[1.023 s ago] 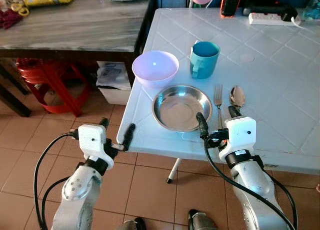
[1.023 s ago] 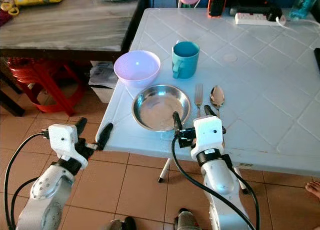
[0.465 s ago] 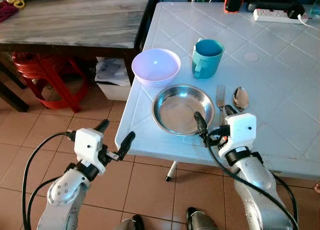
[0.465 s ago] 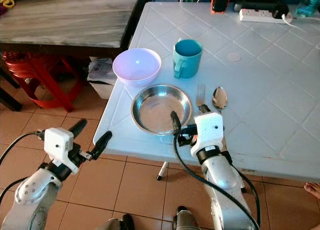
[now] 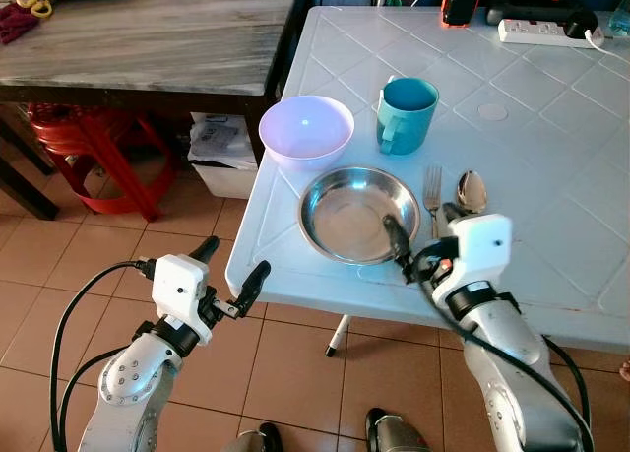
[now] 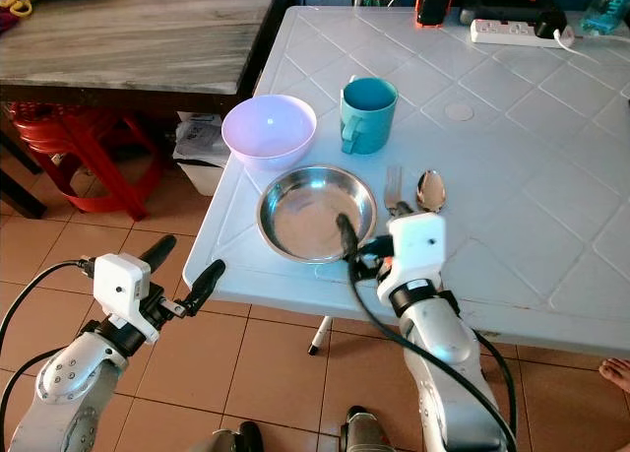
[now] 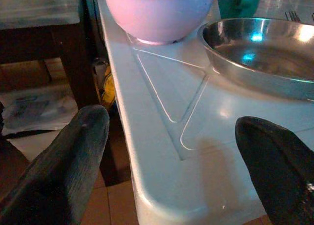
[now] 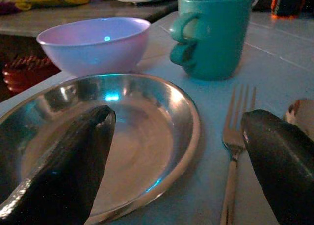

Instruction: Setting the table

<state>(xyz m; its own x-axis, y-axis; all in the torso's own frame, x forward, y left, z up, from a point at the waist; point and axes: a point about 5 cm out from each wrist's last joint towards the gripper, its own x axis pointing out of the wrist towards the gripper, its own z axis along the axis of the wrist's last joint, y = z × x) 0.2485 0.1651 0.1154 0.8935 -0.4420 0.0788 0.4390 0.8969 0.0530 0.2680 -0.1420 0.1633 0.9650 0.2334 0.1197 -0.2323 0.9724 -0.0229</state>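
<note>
White table (image 5: 551, 127), right end effector (image 5: 421, 233) wide open over steel plate (image 5: 345, 211)

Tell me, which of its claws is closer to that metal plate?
Right. The right gripper hangs open over the steel plate's near rim; the left gripper hovers open off the table's corner.

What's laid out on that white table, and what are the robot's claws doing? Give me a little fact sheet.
Table: white plastic table
Centre: steel plate
Behind the plate: lilac bowl, teal mug
Right of the plate: fork, then spoon
Right claw: open, over the plate's near rim and fork
Left claw: open, off the table's near corner, holding nothing
</note>
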